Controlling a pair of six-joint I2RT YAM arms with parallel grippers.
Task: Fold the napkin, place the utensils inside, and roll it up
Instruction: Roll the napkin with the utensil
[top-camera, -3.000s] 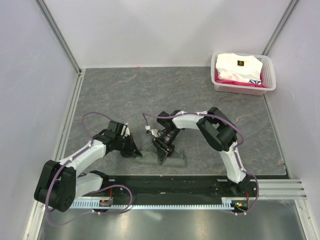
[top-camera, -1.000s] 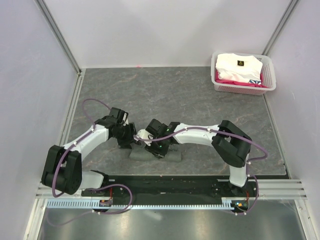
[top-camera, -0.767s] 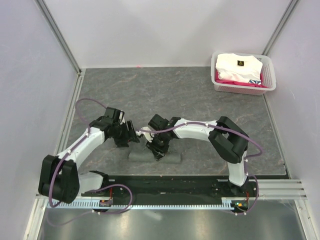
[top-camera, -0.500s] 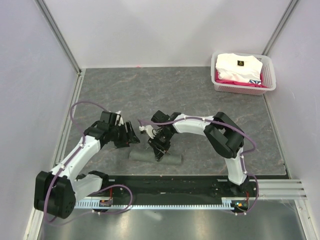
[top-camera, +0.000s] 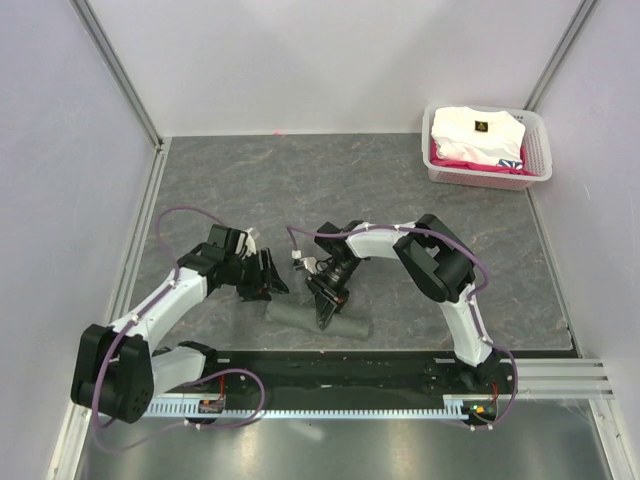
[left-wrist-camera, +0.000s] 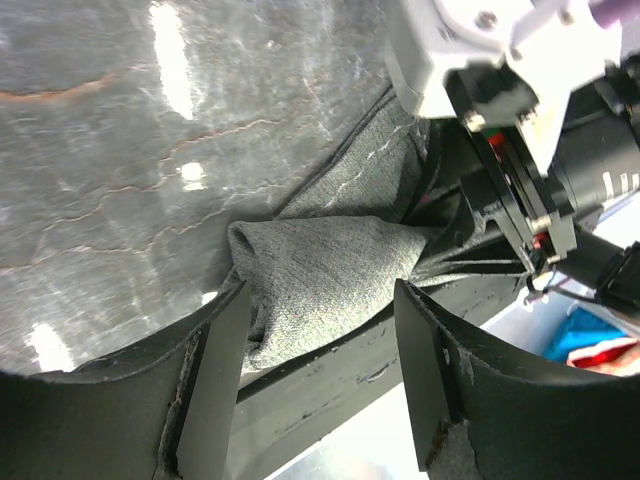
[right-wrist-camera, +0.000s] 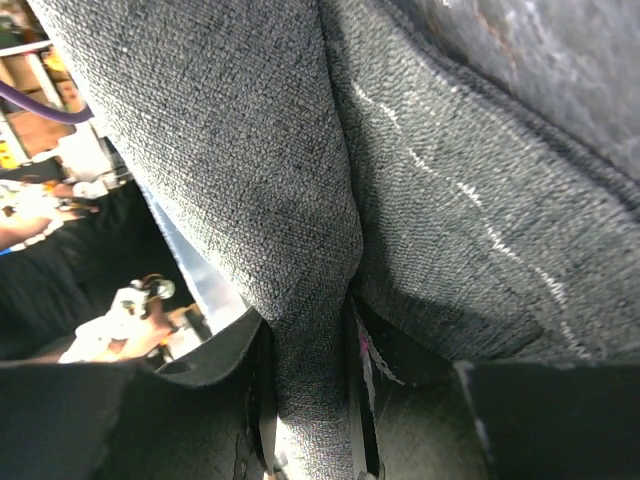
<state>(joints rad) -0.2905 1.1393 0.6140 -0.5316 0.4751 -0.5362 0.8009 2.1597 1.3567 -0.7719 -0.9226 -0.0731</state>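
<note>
Napkin (top-camera: 318, 318): a loose grey-green roll with part of the cloth still flat beside it, lying crosswise on the desk (top-camera: 300, 190) close to its near edge, in front of and between the 2 arm bases. Folding looks done and the rolling looks unfinished. The spoon shows in none of the 3 views. It may be wrapped inside, but I cannot confirm that.

Look of the cloth: coarse weave, tone close to the desk's. The pale stitched hem runs as a thin broken line along the flat part beside the roll. The left end bulges into a soft, rounded lump and is not squared off.

Right tool (top-camera: 325, 305): comes down onto the middle of the roll. The wrist view shows its fingers clamped on a raised ridge of cloth.

Left tool (left-wrist-camera: 318, 300): fingers apart, straddling the left end of the roll, with the cloth between them but not pinched.

Likely left to do: tuck or settle the last wrap, release, and check that the roll holds. Risk: the loose left end could spring open once the pinch lets go.

Far right corner: basket (top-camera: 535, 150) holding a white garment (top-camera: 475, 130), well apart from the work.
</note>
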